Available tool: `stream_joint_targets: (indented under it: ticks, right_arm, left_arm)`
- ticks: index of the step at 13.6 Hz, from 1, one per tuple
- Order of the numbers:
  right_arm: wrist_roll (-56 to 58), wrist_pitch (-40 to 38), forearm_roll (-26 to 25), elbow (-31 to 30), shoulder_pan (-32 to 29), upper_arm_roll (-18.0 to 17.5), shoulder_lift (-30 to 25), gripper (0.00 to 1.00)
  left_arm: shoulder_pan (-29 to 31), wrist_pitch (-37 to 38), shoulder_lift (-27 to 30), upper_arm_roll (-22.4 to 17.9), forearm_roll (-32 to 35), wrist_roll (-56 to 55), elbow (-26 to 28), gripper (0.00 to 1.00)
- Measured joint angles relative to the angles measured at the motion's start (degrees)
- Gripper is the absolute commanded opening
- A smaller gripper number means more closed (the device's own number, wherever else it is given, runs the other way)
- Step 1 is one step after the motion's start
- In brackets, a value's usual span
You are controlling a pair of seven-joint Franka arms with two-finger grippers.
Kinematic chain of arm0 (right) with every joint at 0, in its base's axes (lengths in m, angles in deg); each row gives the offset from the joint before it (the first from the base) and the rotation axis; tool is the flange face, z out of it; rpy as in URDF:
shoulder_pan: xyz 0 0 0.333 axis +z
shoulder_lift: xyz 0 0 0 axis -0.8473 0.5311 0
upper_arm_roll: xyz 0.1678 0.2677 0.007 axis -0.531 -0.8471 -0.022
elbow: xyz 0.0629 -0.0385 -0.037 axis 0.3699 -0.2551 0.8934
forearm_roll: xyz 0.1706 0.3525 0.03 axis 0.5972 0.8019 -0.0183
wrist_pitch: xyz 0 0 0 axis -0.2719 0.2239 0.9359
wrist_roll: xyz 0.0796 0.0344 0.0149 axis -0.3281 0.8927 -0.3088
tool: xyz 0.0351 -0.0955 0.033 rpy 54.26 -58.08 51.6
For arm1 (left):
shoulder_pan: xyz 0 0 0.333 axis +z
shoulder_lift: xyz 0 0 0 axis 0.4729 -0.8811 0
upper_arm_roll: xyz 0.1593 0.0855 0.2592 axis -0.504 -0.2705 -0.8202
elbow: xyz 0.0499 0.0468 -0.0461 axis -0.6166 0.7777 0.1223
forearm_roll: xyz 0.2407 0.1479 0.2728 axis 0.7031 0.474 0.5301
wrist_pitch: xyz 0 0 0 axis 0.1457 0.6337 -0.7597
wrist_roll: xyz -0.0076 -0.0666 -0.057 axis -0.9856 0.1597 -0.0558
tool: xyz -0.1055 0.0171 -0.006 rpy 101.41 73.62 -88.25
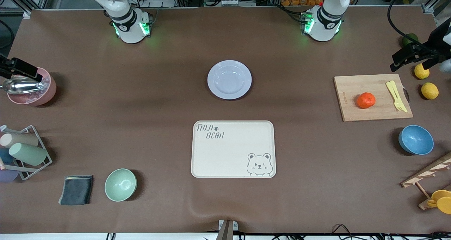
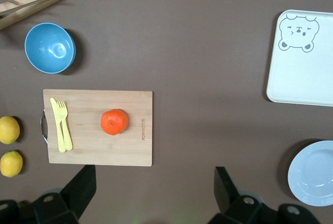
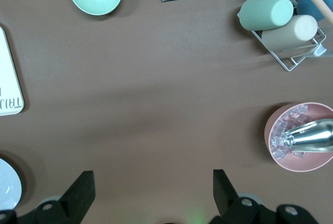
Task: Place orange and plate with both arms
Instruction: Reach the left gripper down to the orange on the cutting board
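Note:
The orange sits on a wooden cutting board toward the left arm's end of the table; it also shows in the left wrist view. The lavender-white plate lies empty mid-table, farther from the front camera than the cream bear tray. It also shows at the edge of the left wrist view and of the right wrist view. My left gripper is open and empty, up over the table's end near the lemons. My right gripper is open and empty, up over the pink bowl.
A yellow fork and knife lie on the board. Two lemons, a lime, a blue bowl and a wooden rack stand nearby. A pink ice bowl, cup rack, grey cloth and mint bowl stand at the right arm's end.

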Motion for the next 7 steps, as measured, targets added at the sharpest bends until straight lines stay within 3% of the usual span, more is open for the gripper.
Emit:
stream_joint_targets:
  ticks: [4, 7]
  right_arm:
    - [-0.63, -0.62, 0.02, 0.0, 0.0, -0.37, 0.0, 1.0]
    - [-0.67, -0.62, 0.07, 0.03, 0.0, -1.2, -0.01, 1.0]
  left_arm:
    - [0.28, 0.0, -0.2, -0.13, 0.0, 0.0, -0.12, 1.0]
    - [1.51, -0.05, -3.37, -0.63, 0.21, 0.0, 0.43, 1.0]
